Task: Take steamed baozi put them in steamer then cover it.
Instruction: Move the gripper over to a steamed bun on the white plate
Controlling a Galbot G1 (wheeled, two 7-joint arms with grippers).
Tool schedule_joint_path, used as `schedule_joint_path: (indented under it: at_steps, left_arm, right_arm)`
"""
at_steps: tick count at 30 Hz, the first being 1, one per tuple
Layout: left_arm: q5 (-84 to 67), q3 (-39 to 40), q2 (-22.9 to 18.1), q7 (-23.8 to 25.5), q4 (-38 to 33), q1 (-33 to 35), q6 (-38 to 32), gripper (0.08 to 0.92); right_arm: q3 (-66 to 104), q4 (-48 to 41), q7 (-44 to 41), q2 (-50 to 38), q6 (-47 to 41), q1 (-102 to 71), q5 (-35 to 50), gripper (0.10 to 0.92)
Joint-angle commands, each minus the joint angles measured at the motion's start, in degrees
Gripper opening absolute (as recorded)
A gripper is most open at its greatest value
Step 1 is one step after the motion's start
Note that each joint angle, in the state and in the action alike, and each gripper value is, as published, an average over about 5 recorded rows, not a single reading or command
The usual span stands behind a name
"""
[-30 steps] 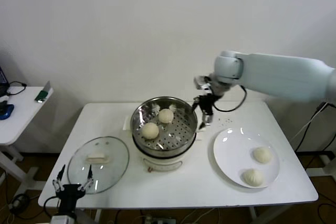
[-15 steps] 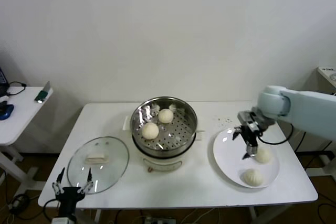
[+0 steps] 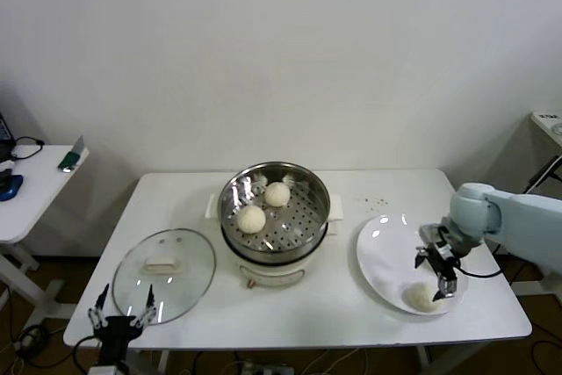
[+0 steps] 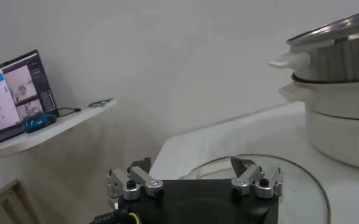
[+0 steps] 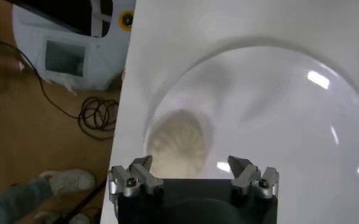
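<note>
With our right end effector (image 3: 446, 275) wide open and empty over the white plate (image 3: 384, 252) at the desk's right, we have a baozi (image 3: 421, 297) just below-left of it, well right of the steamer (image 3: 274, 208)

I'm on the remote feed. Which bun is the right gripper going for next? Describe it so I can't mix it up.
Start at the steel steamer in the middle of the table, then go to the white plate on its right. The bun lies at the plate's near edge, under the open right gripper. Two other buns sit inside the steamer; this one lies on the plate.
</note>
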Motion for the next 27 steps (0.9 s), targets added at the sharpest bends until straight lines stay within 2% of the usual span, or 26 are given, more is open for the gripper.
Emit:
schedule_joint_path:
  at_steps: [1,11,19,27]
  left_arm:
    - [-0.02,-0.12,-0.07,0.00,0.18,0.07,-0.01,0.823]
    - [-0.04,-0.22,0.41,0.01,0.82,-0.26,-0.01,0.823]
    - [0.22,0.03,0.27,0.02,0.90,-0.94,0.21,0.823]
    - [0.16,-0.06,0.35,-0.02,1.02,-0.57,0.03,0.823]
  right_arm:
    - [0.88,-1.47,-0.29,0.56,0.26,-3.77,-2.29,0.823]
    - [-0.57,-4.82,-1.11,4.02,-0.06,-3.43,0.07,0.821]
    - [-2.72,-5.70,-1.54,5.97,-0.62,-2.29,3.19,0.745]
    - [-2.66,-6.02,-1.65,7.03,-0.55,-2.61,3.78,0.704]
